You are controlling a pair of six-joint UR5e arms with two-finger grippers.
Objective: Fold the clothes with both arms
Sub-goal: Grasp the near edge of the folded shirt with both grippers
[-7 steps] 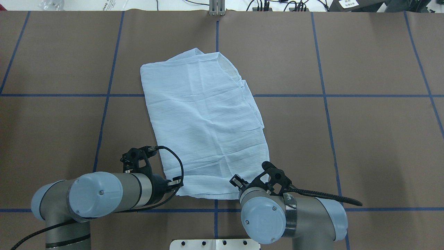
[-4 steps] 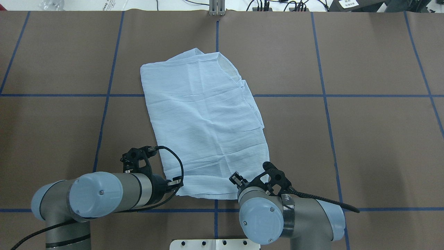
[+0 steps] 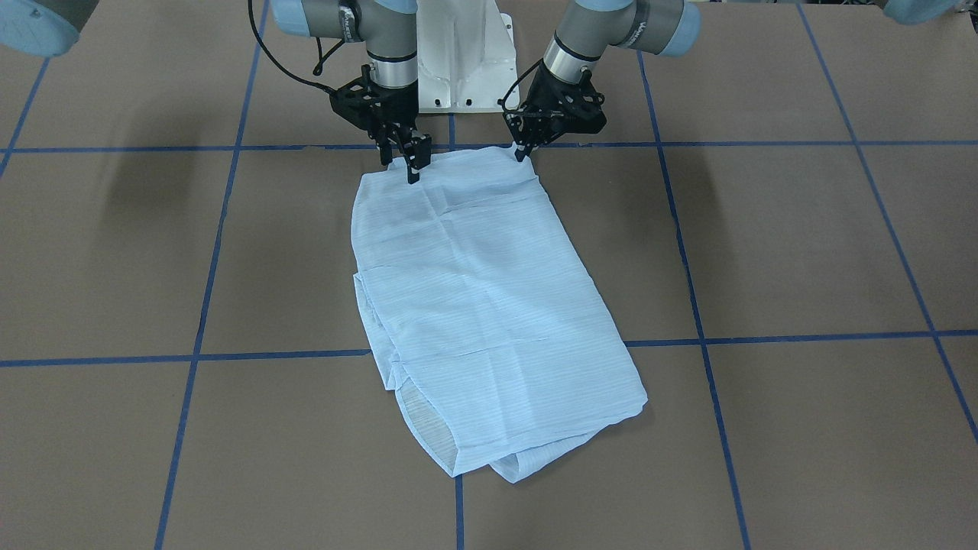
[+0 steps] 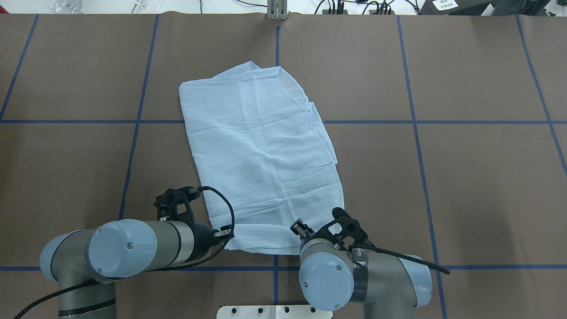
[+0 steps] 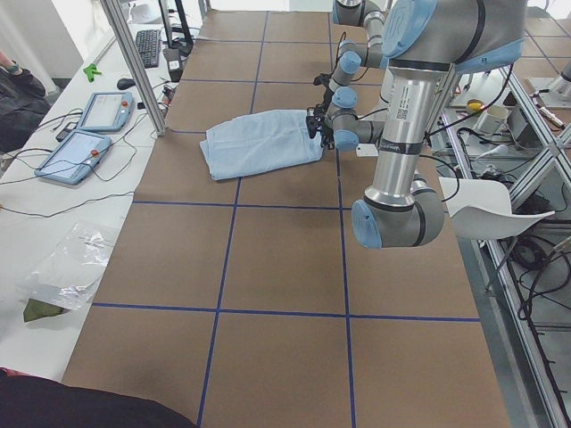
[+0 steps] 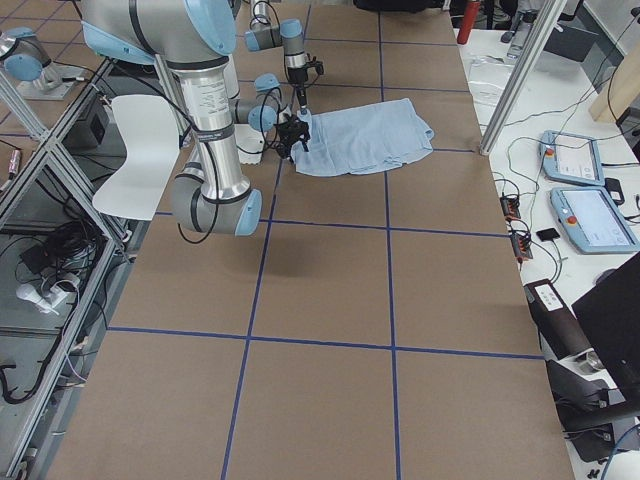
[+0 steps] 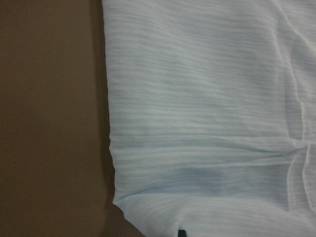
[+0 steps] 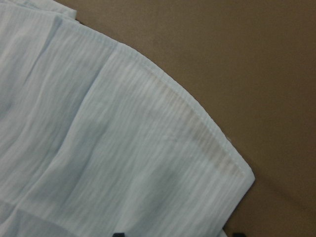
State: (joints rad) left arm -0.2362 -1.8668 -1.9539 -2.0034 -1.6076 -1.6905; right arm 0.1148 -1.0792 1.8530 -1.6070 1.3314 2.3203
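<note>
The light blue striped shirt [image 3: 474,305] lies folded into a long rectangle on the brown table, also in the overhead view [image 4: 261,150]. Both grippers are at its edge nearest the robot. My left gripper [image 3: 522,155] is at one near corner with its fingers together on the cloth. In its wrist view, one dark tip [image 7: 180,233] shows at the bottom, against the fabric [image 7: 207,98]. My right gripper [image 3: 403,164] is open at the other near corner. Its two tips straddle the hem [image 8: 197,133] in the right wrist view. Both arms' wrists leave the grippers in view from overhead.
The white pedestal base [image 3: 466,69] stands just behind the grippers. Blue tape lines [image 3: 688,340] cross the table. Tablets [image 5: 89,125] and cables lie on a side bench past the far edge, by an aluminium post [image 5: 134,62].
My right arm has shifted a little to the left in the overhead view, further over the shirt's near corner. The left arm and the shirt have not moved.
</note>
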